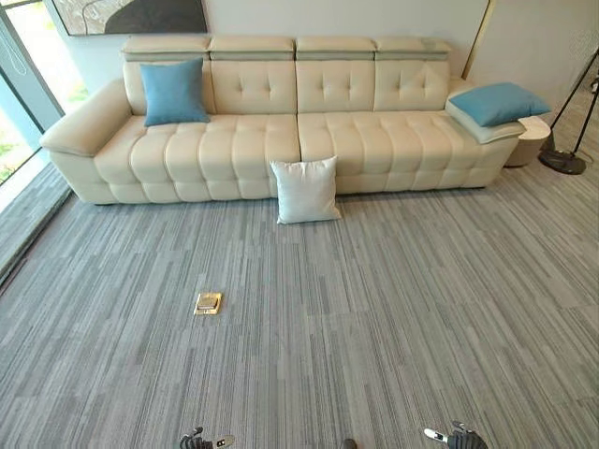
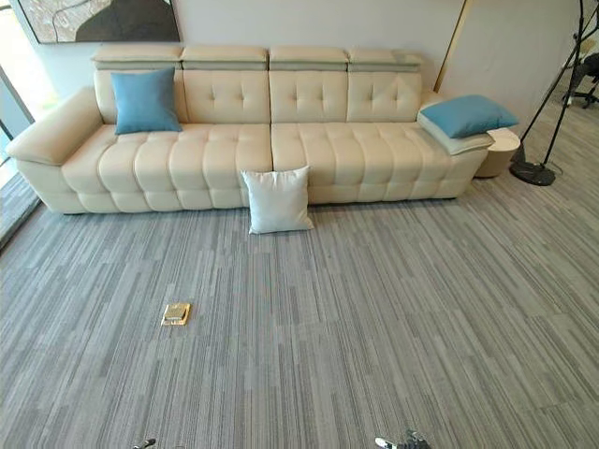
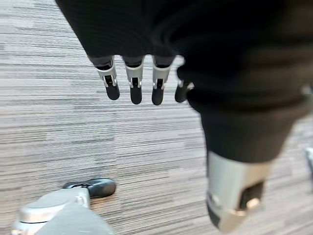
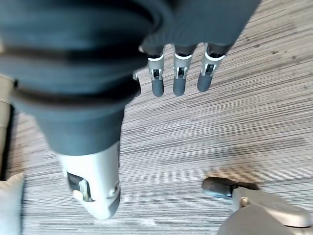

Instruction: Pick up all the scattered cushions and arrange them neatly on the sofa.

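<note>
Your tally: three cushions. One blue cushion [image 1: 174,91] stands upright against the sofa [image 1: 234,140] back at its left end, placed. A second blue cushion [image 1: 498,102] lies flat on the right armrest, arguably not yet neat. One white cushion [image 1: 305,190] is off the seat, on the carpet [image 1: 374,318], leaning against the sofa's front edge near the middle: this one is left for you to lift. One small brass floor plate [image 1: 208,302] sits in the carpet, well apart. Your left hand [image 3: 134,81] and right hand [image 4: 178,73] both hang over carpet, fingers straight, empty.
</note>
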